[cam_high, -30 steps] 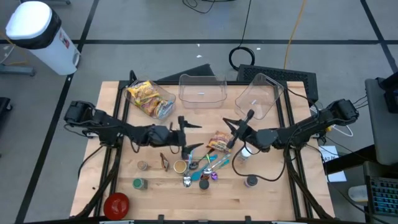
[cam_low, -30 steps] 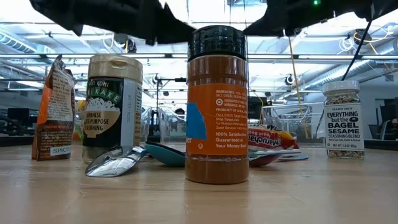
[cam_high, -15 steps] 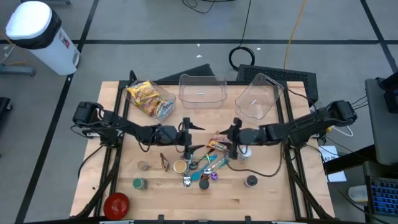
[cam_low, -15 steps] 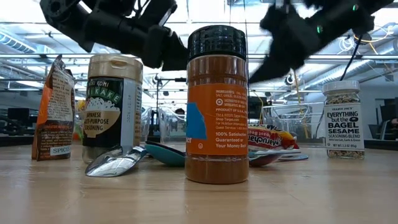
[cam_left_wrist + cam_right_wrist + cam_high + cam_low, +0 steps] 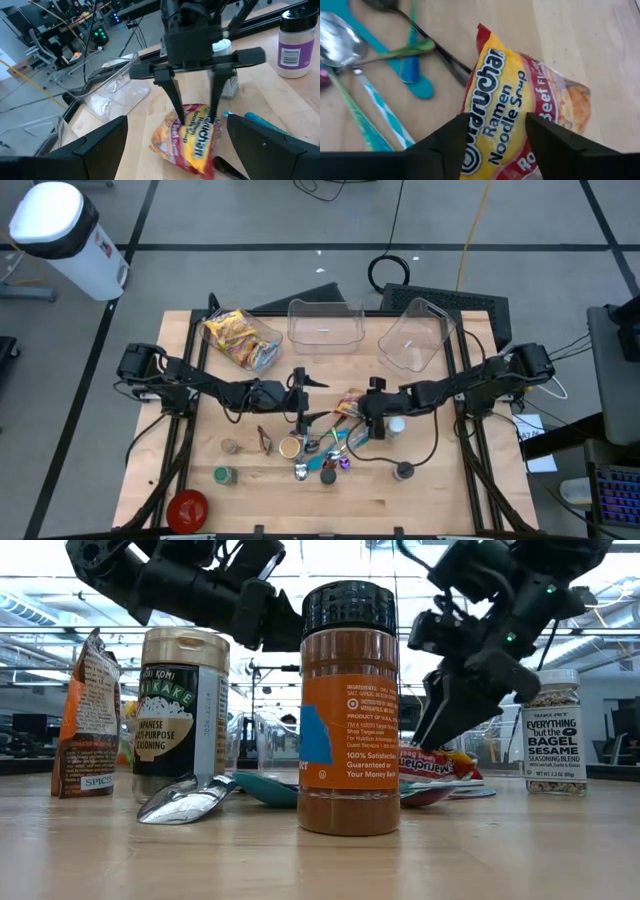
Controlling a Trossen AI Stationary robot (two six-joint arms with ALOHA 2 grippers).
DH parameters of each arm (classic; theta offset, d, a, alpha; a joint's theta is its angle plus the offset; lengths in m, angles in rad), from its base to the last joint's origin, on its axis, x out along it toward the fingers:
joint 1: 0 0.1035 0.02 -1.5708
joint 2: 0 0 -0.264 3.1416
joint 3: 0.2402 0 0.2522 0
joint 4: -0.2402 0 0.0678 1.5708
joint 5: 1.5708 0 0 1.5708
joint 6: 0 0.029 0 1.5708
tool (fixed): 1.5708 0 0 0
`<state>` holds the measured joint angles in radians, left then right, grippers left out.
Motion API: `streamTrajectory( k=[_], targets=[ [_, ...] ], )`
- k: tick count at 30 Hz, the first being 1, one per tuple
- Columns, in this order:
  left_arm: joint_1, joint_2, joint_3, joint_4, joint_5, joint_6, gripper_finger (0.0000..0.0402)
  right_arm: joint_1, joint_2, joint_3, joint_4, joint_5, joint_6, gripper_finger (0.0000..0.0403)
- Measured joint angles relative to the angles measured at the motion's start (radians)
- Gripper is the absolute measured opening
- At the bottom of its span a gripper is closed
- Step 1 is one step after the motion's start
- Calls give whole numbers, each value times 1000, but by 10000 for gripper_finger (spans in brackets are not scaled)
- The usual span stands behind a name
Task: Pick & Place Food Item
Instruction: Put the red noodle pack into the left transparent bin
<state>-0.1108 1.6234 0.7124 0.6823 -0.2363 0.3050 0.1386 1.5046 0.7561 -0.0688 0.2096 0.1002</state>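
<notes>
Table [image 5: 430,490]: wooden, cluttered mid-board; three clear bins along the far edge.
Ramen packet [image 5: 520,105]: lay flat at table centre, just beside the spoons [image 5: 350,45].
Right gripper [image 5: 195,107]: fingers spread, straddling the ramen packet, tips down at it, not closed.
Left gripper [image 5: 301,392]: hovered just left of the packet, fingers wide, empty.
Low view only: three labelled spice jars, orange-labelled jar [image 5: 349,710] nearest.
</notes>
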Motion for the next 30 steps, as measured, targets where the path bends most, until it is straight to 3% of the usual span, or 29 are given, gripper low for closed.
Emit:
streamTrajectory(
  k=[15, 18, 25, 30],
  targets=[
    [0, 0, 0, 1, 0, -14, 349, -49, 3, 3, -92, -9, -40, 11],
    [0, 0, 0, 1, 0, -19, 349, -56, 2, 2, -97, -59, -84, 5],
    [0, 0, 0, -1, 6, -8, 349, -31, -76, 47, -21, -46, -131, 0],
    [-1, 0, 0, -15, 16, 91, 349, 36, -153, 48, 82, -3, -148, 0]
  ],
)
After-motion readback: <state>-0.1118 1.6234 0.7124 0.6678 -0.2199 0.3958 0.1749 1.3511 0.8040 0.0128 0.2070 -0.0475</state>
